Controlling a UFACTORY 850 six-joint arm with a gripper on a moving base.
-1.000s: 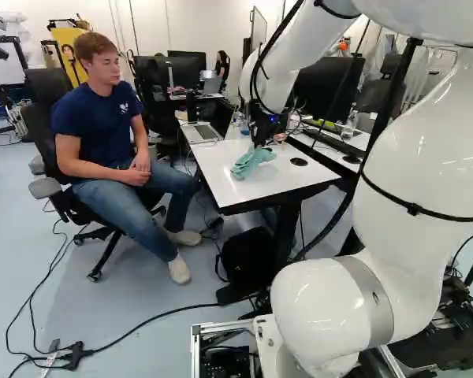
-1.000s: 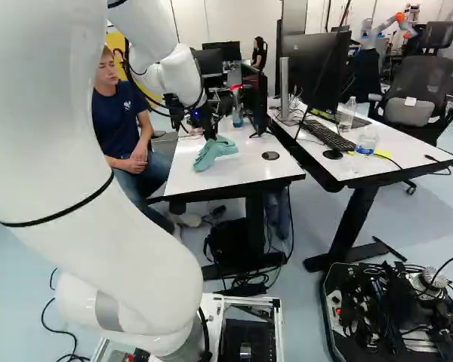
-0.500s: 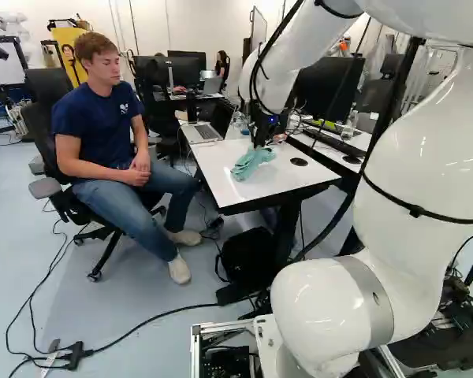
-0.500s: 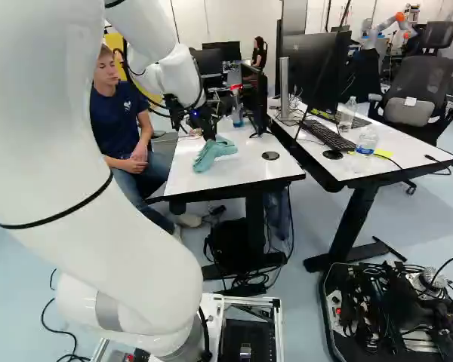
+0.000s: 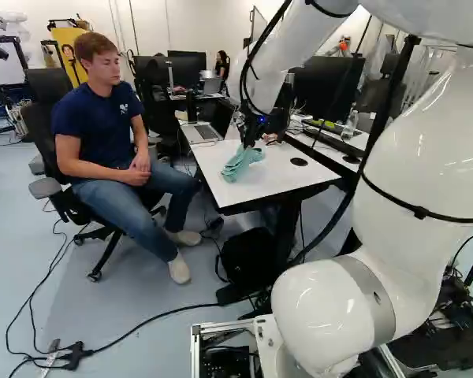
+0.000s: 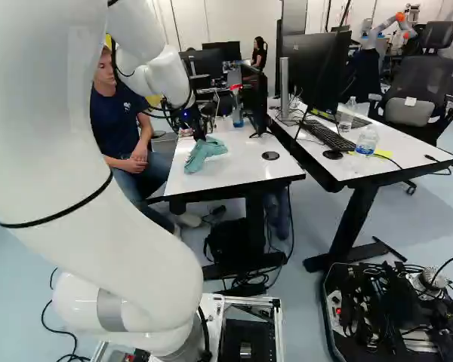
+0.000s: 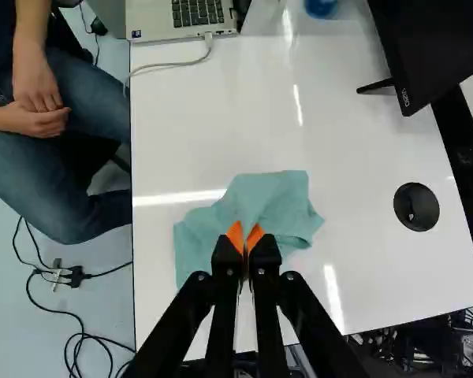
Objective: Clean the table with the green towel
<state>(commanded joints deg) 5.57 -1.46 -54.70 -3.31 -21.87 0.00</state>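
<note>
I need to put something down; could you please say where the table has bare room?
The white table is bare between the green towel and the laptop cable, and between towel and round black grommet. Its far end is crowded: laptop, spray bottle, monitor.

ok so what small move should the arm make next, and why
Probably slide the towel toward the round black insert: the gripper is shut on the towel, which rests on the tabletop, and white surface stretches from it to the insert.
</note>
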